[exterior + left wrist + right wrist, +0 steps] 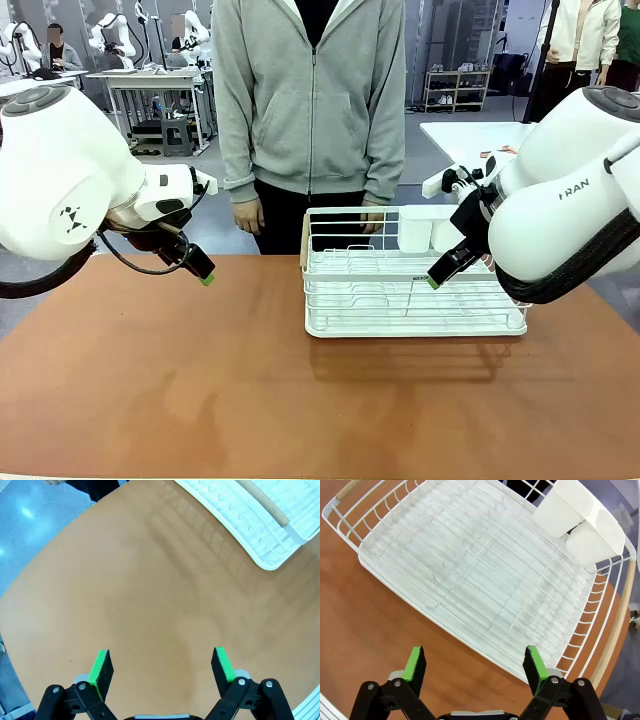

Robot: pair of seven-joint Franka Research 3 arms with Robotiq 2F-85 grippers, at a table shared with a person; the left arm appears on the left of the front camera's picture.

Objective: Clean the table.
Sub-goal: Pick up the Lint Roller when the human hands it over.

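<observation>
Across the lower half of the front view: table (pixel 180 390), terracotta top, running edge to edge of the frame. Bare top at left and bottom.

Upper centre: person (pixel 312 110) in a grey zip hoodie, standing at the table's far edge, arms down.

Left arm (pixel 60 170) comes in at upper left and right arm (pixel 570 220) at mid right, both above the tabletop.

Centre-right: white wire rack (pixel 410 300) sitting on the table, with its reflection on the top just below it. Two white cup holders (pixel 425 228) sit side by side in the rack's upper-right corner.

Left gripper (pixel 204 274) is left of centre, above bare table, well apart from the rack. In the left wrist view the jaws are spread wide, with nothing between the green pads (pixel 101 666). The rack corner is at that frame's upper right.

Right gripper (pixel 434 281) is over the rack's middle in the front view. In the right wrist view it's released, jaws wide and nothing held. The rack's near rim and a strip of table show between the fingers.
</observation>
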